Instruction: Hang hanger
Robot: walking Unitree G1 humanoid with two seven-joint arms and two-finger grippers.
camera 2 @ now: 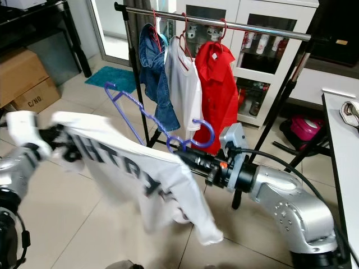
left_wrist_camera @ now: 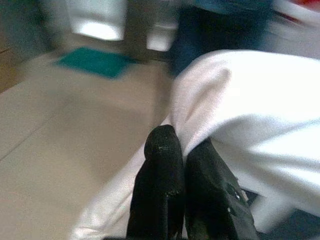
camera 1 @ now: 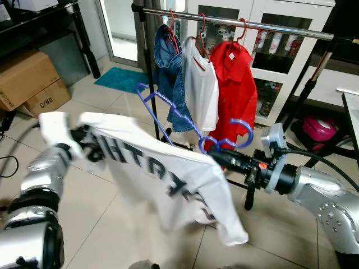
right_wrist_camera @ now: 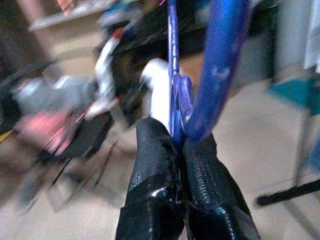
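Right gripper (camera 1: 216,155) has jaws clamped on the purple hanger (camera 1: 168,115) by its hook, left gripper (left_wrist_camera: 182,165) pinching the white T-shirt (camera 1: 162,174) taut between them, apparently for dressing before hanging on the clothes rail (camera 1: 280,27) beyond.

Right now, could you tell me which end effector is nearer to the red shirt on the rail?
Right. The right end effector, shut on the purple hanger, sits just below the red shirt; the left end effector, pinching the white shirt, is farther left.
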